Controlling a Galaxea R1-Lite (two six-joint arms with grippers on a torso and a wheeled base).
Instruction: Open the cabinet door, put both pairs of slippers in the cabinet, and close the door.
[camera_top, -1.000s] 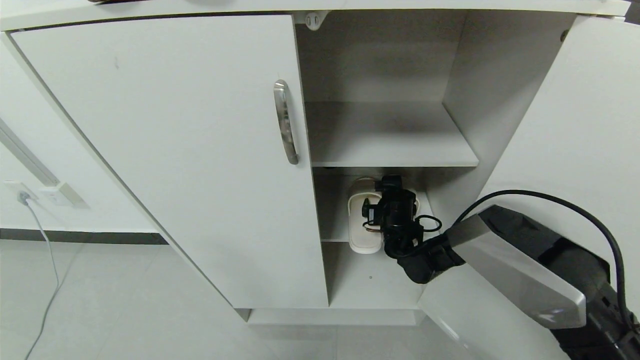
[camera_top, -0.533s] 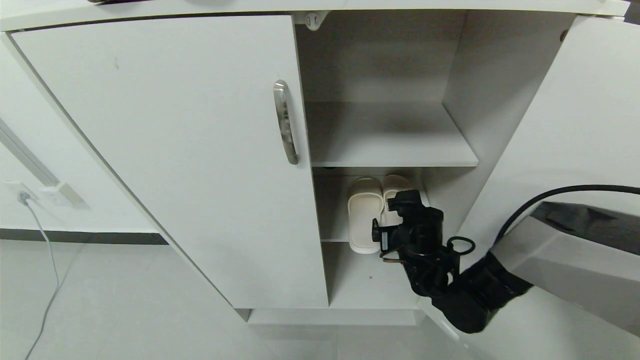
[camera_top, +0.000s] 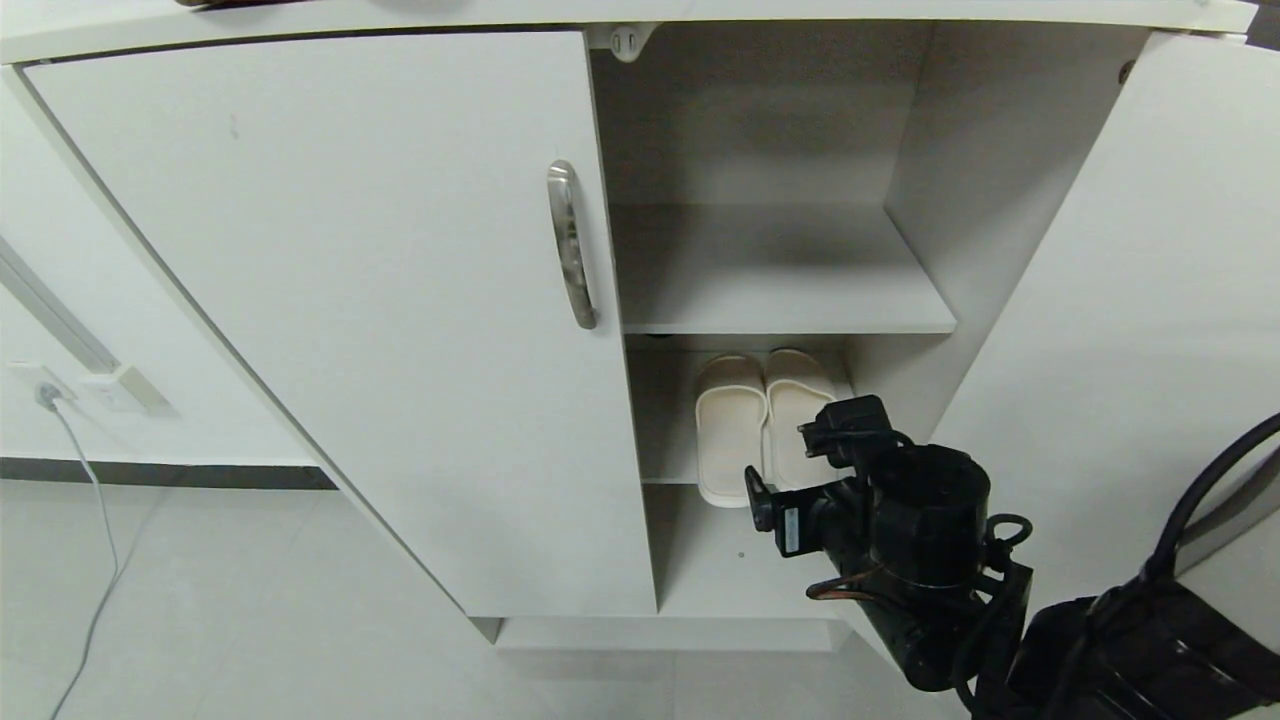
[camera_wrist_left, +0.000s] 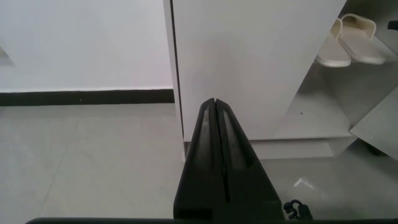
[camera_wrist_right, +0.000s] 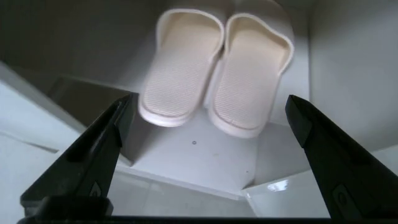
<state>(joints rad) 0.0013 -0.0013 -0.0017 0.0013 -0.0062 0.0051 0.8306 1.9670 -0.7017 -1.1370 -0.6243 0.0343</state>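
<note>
A pair of cream slippers lies side by side on the lower shelf of the white cabinet, heels overhanging the shelf edge. The cabinet's right door stands swung open; the left door with its metal handle is closed. My right gripper hangs open and empty in front of the lower compartment, just outside the slippers. My left gripper is shut, held low over the floor in front of the closed left door.
The upper shelf and the cabinet's bottom floor hold nothing. A wall socket with a cable sits at the left. Grey tiled floor spreads before the cabinet.
My right gripper has let go of the slippers and drawn back out of the cabinet, up and to the right; the slippers stay on the lower shelf.
</note>
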